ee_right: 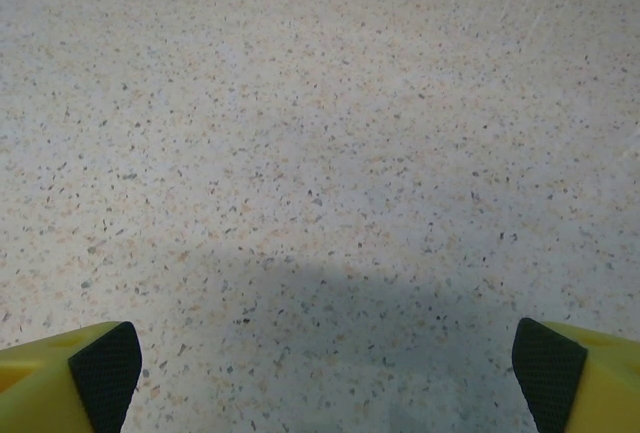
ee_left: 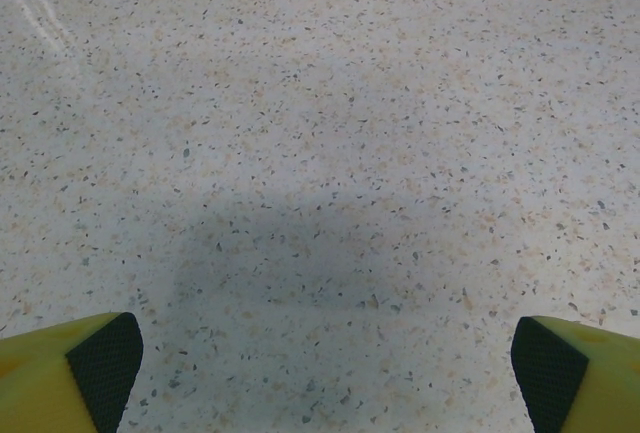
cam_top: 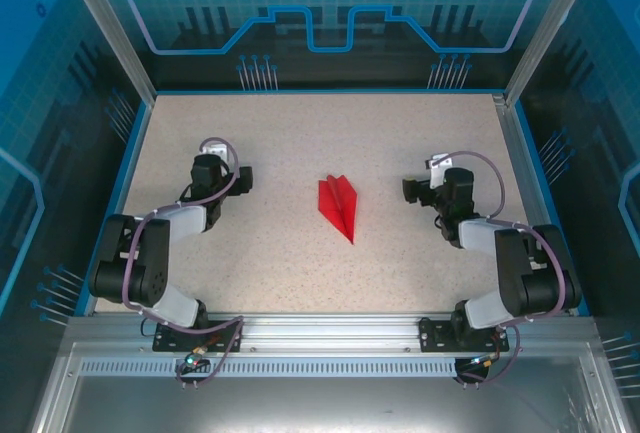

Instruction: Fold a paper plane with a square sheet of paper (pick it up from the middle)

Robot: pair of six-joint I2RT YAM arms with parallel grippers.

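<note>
Overhead view: paper plane (cam_top: 338,207) lies flat on the speckled tabletop (cam_top: 250,133), about midway between the two arms. Red, slim dart shape, centre crease visible, sharp nose aimed at the near edge and a little to the right, notched tail toward the far wall. Nothing touches it.

Left pincer (ee_left: 325,368): wide open, holding nothing. Its wrist camera looks down on bare tabletop, with the yellow fingers and their black pads (ee_left: 105,363) at the two bottom corners of the view and only the arm's shadow between them.

Right pincer (ee_right: 324,368): same state, spread wide and empty. Its pads (ee_right: 548,368) sit at the corners of the view over bare speckled surface, with the blue table edge at the top of the view.

Overhead, both arms sit folded close to their own sides, well apart from the plane, left arm to its left and right arm to its right.

Judgement: the sheet reads as fully folded, so the task looks complete or nearly so. The spread, empty pincers and the distance kept suit a finished fold, since light paper shifts at the slightest brush. Fold quality underneath cannot be told.
</note>
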